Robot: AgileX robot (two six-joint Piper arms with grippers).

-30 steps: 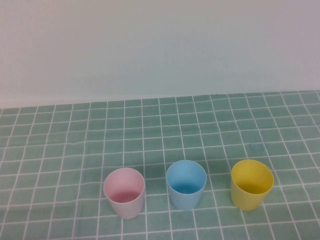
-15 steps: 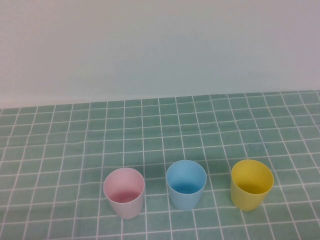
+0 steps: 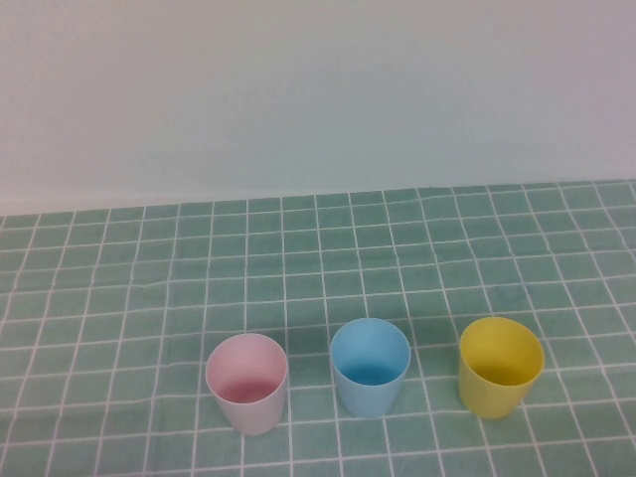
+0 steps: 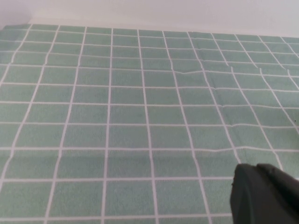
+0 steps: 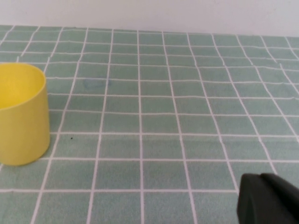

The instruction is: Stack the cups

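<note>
Three cups stand upright in a row along the near edge of the bench [image 3: 119, 258], mouths open to the ceiling, each apart from its neighbour. On the left, the pink cup [image 3: 247, 383]. In the middle, the blue cup [image 3: 370, 367], set a touch farther back than the pink one. On the right, the yellow cup [image 3: 501, 367], about level with the blue. Nothing nested, all three separate on the green checked cloth [image 3: 397, 248] that covers the bench, with a plain pale wall [image 3: 318, 89] behind.

From the high view, neither arm reaches into the scene. The left tool [image 4: 264, 195] shows only as a dark tip in its own wrist view, low over bare cloth with no cup near it; it is clenched shut on nothing. The right tool [image 5: 268, 199] is likewise just a dark tip, hanging over the cloth to the right of the yellow cup and well apart from it; it is shut on nothing too.
</note>
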